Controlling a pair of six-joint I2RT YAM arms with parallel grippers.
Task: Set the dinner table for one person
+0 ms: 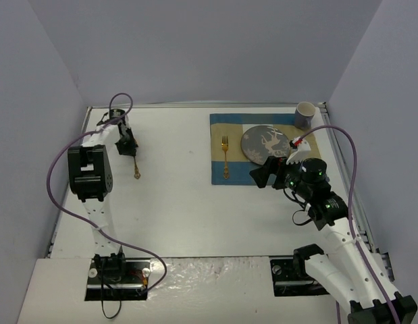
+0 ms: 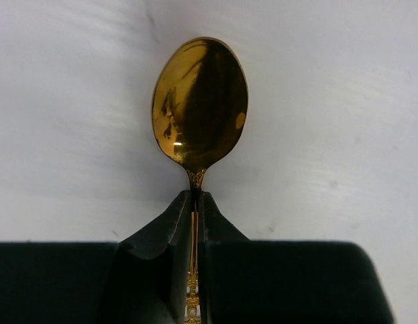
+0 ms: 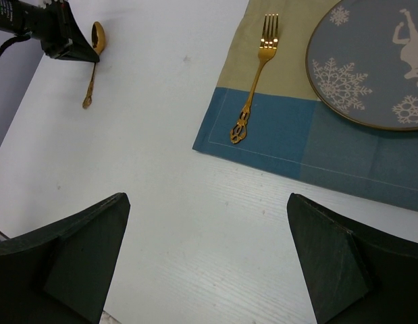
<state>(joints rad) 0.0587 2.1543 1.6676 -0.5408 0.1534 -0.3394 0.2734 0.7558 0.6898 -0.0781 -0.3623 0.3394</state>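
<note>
A gold spoon (image 1: 136,166) is at the far left of the white dinner table (image 1: 181,209). My left gripper (image 1: 129,146) is shut on the spoon's neck; in the left wrist view the bowl (image 2: 200,101) sticks out past the closed fingertips (image 2: 195,201), low over the tabletop. My right gripper (image 1: 266,174) is open and empty, hovering at the near edge of the striped placemat (image 1: 230,174). In the right wrist view its jaws (image 3: 209,256) stand wide apart above bare table, with the spoon (image 3: 92,67) far left.
On the placemat (image 3: 296,135) lie a gold fork (image 1: 225,156), also in the right wrist view (image 3: 254,88), and a grey-blue snowflake plate (image 1: 263,143) (image 3: 371,61). A grey mug (image 1: 304,115) stands at the far right corner. Walls close in the table.
</note>
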